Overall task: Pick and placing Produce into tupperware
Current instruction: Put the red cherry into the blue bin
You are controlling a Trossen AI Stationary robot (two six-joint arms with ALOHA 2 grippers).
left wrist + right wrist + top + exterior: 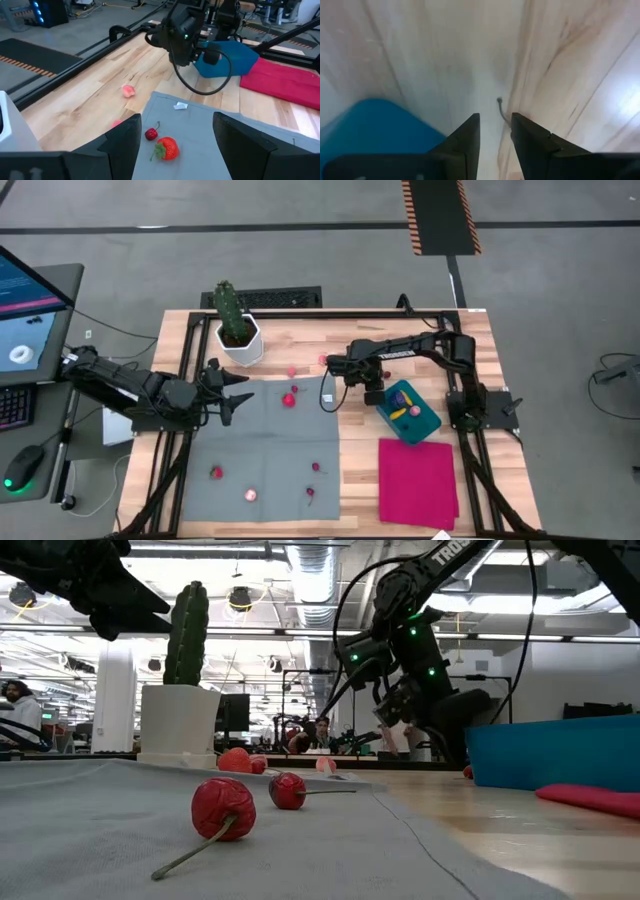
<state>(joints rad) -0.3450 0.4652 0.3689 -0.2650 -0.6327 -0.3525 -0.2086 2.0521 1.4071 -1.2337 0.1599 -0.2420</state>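
1. From overhead, two arms are over the table. The left gripper [232, 395] hangs at the grey mat's [265, 450] edge. The right gripper [375, 391] is over bare wood just beside the teal tub [428, 423]. The tub sits near the magenta cloth [418, 480], with yellow pieces inside it. A strawberry [289, 399] and several small red and pink pieces lie scattered on the mat. Two pink pieces rest on the wood near the cactus [228, 305] in its white pot [240, 340].
2. At table height, two stemmed cherries lie on the mat, the nearer cherry [222, 808] up front. The tub is off to the right, with the right arm coming down beside it. A person [18, 705] shows far back.
3. Past the left wrist, its fingers [125, 142] stand wide apart and hold nothing. The strawberry and a small cherry [151, 134] lie together on the mat between them. A pink piece [128, 91] sits on the wood beyond.
4. Past the right wrist, the fingers [467, 135] point at the wood with only a narrow gap between them and nothing clamped in it. A thin dark stem [501, 107] lies just off one tip, and the tub's corner is alongside.
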